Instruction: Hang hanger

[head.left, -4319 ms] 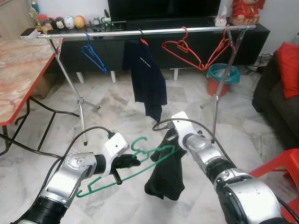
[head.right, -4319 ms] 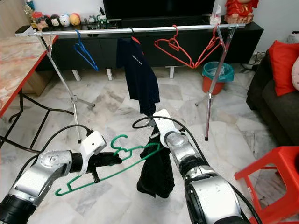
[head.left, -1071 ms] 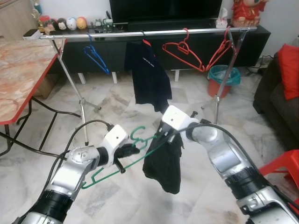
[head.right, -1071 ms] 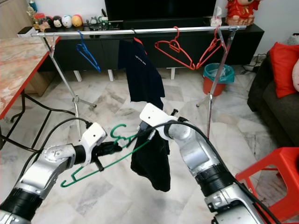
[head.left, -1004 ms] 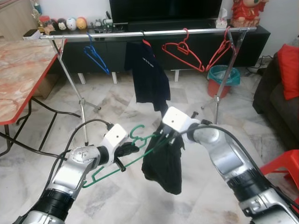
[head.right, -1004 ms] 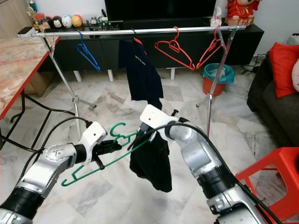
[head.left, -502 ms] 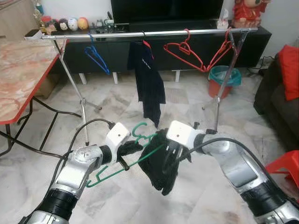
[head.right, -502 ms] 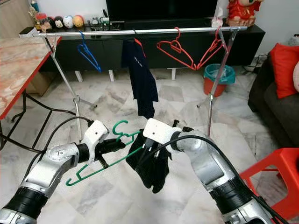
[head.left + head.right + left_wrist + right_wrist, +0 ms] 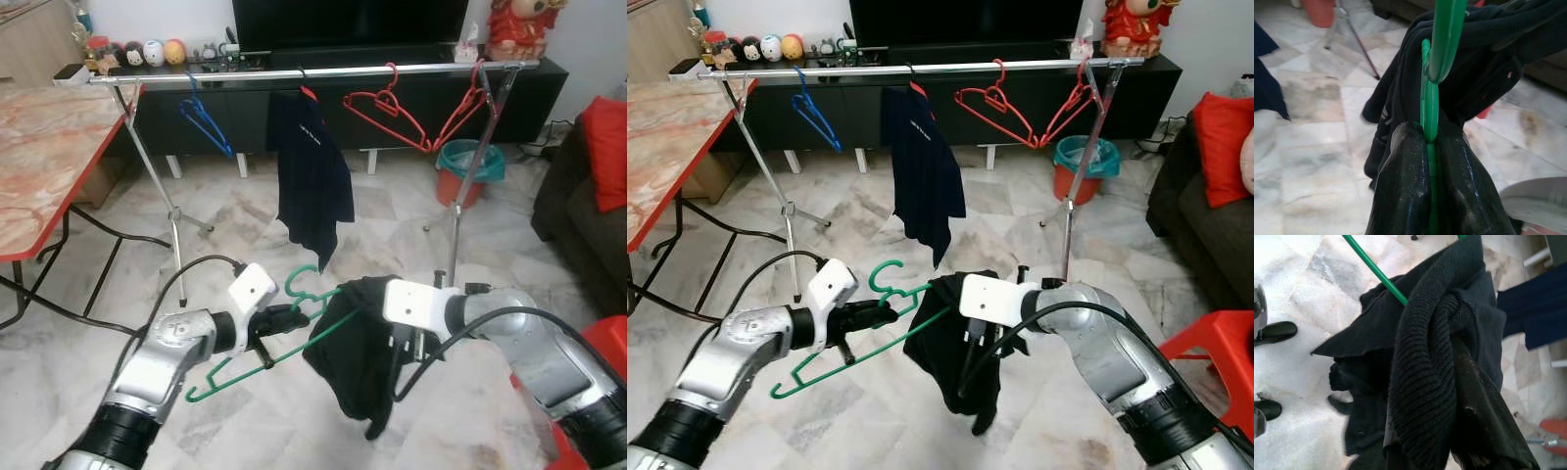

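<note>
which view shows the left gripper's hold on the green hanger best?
Left wrist view: the left gripper is shut on the green hanger, wire pinched between both fingers. Eye views show the gripper side-on, partly hidden.

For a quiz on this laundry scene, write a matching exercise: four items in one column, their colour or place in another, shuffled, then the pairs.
Items
1. Hanger held by the left gripper
2. Hanger nearest the table end of the rail
3. Garment at the right gripper
4. Bin behind the rack

States
A. black, draped on one arm of the held hanger
B. green
C. teal and red, on the floor
D. blue, hanging on the rail

Pairs: 1-B, 2-D, 3-A, 4-C
</note>
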{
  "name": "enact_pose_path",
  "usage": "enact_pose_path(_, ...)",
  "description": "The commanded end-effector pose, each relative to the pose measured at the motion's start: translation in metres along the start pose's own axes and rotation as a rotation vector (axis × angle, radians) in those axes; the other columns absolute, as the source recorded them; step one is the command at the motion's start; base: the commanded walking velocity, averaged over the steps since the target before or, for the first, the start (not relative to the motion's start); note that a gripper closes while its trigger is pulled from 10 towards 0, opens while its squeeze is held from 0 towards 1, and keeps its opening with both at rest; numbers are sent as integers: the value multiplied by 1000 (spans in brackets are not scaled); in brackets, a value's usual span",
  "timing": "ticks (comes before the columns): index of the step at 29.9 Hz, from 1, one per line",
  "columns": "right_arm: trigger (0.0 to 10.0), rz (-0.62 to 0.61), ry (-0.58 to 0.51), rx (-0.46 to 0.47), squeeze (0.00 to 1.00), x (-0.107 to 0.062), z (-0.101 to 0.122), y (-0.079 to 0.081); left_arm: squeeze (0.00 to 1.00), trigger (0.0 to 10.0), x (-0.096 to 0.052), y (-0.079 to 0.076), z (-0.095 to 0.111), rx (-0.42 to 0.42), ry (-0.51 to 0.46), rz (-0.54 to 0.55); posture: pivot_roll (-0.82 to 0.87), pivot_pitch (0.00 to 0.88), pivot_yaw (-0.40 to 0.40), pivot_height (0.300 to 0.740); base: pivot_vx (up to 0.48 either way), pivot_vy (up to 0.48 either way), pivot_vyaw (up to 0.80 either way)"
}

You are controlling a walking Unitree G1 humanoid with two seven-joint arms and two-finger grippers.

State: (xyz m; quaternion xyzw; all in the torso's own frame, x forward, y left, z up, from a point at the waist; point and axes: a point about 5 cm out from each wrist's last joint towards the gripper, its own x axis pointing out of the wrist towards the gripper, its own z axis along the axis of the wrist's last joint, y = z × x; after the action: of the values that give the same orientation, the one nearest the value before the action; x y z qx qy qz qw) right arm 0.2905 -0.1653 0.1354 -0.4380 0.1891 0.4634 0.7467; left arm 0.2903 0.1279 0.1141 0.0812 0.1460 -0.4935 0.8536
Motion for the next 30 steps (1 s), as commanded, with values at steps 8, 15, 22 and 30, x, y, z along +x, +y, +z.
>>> enact_pose_path(8,10000,16,-153,-97,0,3,30,-6,0,10000,-6,-7,4,-7,0,-83,-69,0,64,740,0,0,0)
enact_pose_path(15,10000,39,-268,-152,0,4,53,-8,0,10000,-9,-13,4,-15,8,-135,-66,0,64,740,0,0,0)
enact_pose_path(22,10000,163,-329,-215,0,1,61,4,0,10000,-10,-14,5,-17,3,-153,-64,0,64,740,0,0,0)
enact_pose_path(30,10000,290,-379,-253,0,-8,64,18,0,10000,-9,-11,8,-3,-10,-122,-65,0,60,740,0,0,0)
